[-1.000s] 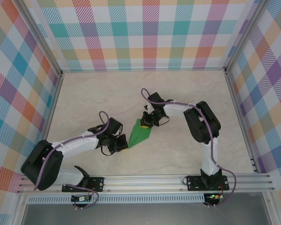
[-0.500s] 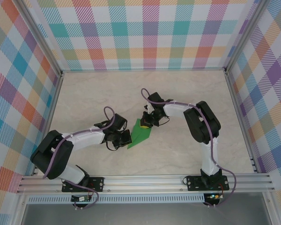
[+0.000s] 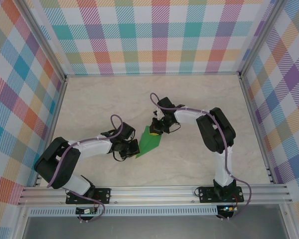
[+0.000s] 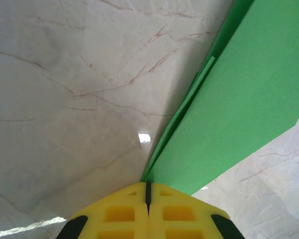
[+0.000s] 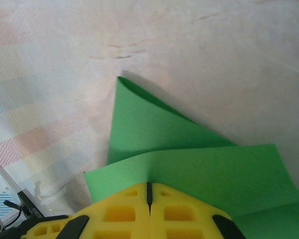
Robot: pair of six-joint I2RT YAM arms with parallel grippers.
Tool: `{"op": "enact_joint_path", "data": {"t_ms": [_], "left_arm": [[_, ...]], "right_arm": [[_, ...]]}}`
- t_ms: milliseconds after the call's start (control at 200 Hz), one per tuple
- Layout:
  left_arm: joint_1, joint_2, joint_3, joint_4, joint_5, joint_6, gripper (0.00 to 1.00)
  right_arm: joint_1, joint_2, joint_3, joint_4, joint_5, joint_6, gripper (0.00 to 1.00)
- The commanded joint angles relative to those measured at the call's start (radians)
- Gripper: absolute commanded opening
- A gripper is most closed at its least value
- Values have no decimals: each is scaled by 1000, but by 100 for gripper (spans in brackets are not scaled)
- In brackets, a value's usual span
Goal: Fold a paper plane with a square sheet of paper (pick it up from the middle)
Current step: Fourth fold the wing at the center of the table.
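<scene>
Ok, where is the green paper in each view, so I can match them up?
Top external: paper lies mid-table, near the picture's centre.
Left wrist: paper runs as a band from the left fingers at bottom centre up to the top right corner.
Right wrist: paper sits lower centre and right, just above the right fingers.
Shared landmark: the marbled table under it.

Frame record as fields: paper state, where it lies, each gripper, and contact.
paper: green sheet, folded into layers, tapering to a point toward the arms
surface: marbled table
left gripper: shut, fingertips at the sheet's narrow tip
right gripper: shut, fingertips at the sheet's wider far end
contact: pinching or pressing, cannot tell
</scene>
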Motion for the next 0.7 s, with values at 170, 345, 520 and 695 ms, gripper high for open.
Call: {"op": "enact_joint_path", "data": {"t_ms": [170,345,520,695], "left_arm": [[-11,24,-37,-118,-68,4,0],[-13,29,-34,-120,-69,4,0],[-14,28,-32,-121,-71,4,0],[-15,26,-32,-120,-68,1,0]], "right_arm": [[105,-120,-79,40,-42,-41,0],[168,-103,-93,50,-32,-26,0],[189,-63,-94,59,-31,-16,0],[193,-25,-101,59,-18,-23,0]]}}
